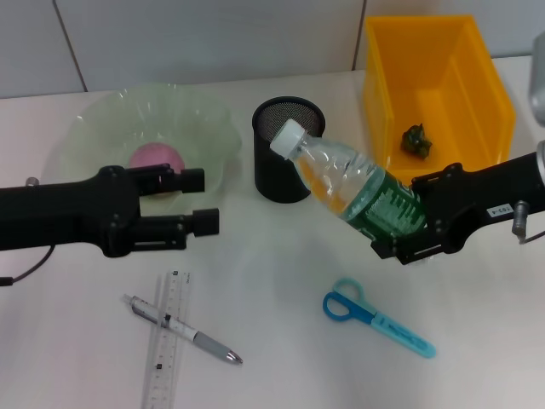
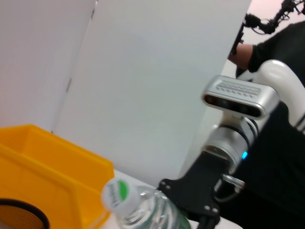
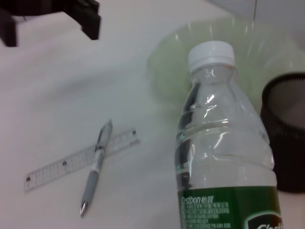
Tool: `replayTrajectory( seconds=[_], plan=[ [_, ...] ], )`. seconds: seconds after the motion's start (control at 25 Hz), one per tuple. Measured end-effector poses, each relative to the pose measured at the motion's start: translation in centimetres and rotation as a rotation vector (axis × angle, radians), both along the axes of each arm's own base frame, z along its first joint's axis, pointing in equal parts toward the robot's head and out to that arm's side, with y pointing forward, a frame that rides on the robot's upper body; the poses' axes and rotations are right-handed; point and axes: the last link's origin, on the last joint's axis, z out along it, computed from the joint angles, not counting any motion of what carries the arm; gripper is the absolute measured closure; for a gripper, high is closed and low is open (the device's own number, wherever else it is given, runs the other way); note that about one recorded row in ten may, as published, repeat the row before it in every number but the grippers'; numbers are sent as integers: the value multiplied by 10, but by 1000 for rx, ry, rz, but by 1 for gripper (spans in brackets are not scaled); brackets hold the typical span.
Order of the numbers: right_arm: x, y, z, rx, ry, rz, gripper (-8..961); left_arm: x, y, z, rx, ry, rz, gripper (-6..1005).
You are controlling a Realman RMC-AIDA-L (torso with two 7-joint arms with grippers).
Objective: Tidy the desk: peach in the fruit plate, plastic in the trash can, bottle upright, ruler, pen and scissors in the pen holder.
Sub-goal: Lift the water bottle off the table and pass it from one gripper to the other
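We see the right hand (image 1: 407, 228) clamped on the bottle (image 1: 358, 188), tilted above the surface just beside the pen holder (image 1: 288, 146), cap toward it. The left hand (image 1: 198, 201) hovers left of the holder, fingers apart, seemingly over the fruit plate (image 1: 102, 128) with the peach (image 1: 157, 158).

White desk (image 1: 281, 341) carries a black mesh pen holder (image 1: 288, 149) near its back. Left of holder: pale green fruit plate (image 1: 94, 128). Right of holder: yellow bin (image 1: 490, 111). In front of holder, well apart: blue scissors (image 1: 375, 317); front-left: pen (image 1: 183, 328) lying across clear ruler (image 1: 166, 358).
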Motion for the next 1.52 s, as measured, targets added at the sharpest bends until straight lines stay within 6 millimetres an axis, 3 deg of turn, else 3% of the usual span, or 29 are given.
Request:
replayTrajectory(
  seconds=[0.4, 0.92, 1.52],
  plan=[
    [0, -4, 10, 154, 189, 175, 187, 2, 6, 20, 103, -129, 38, 217],
    [-5, 0, 4, 324, 481, 369, 187, 23, 10, 19, 90, -218, -4, 217],
    [-20, 9, -23, 237, 525, 396, 187, 40, 21, 21, 148, -281, -39, 217]
  ],
)
